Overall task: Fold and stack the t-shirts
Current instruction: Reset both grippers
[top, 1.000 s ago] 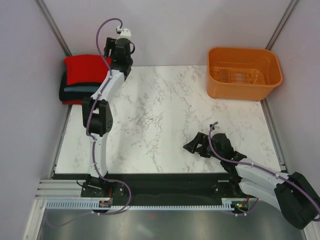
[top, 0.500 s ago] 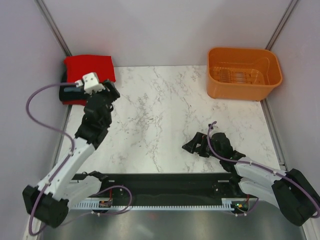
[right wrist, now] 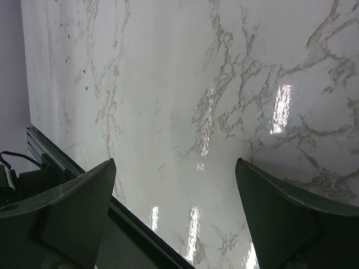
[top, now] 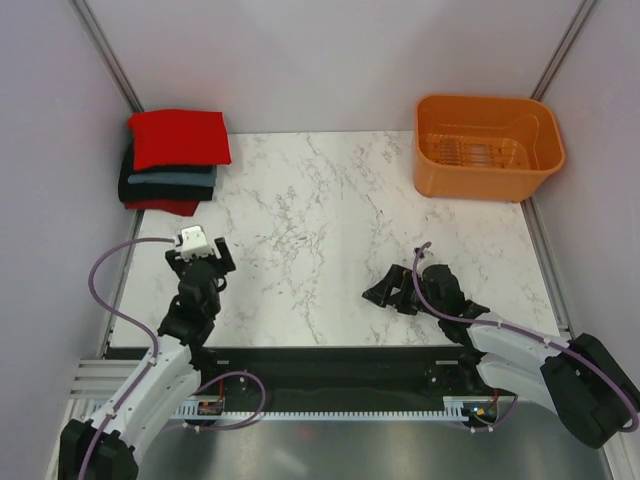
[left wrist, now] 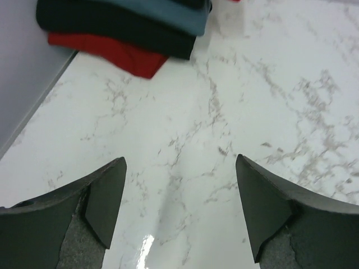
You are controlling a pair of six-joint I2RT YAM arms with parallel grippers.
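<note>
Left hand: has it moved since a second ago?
Yes. The left hand has pulled back from the stack of t-shirts in the far-left corner toward the near edge of the table, open and empty.

t-shirts: soft matt cloth
table: glossy, smooth marble-look top
basket: smooth plastic, slight sheen
base plate: brushed metal

White marble desk carries folded t-shirts ahead of the left hand, an orange basket well beyond the right hand.

Folded t-shirts beyond spread jaws, on marble table.
</note>
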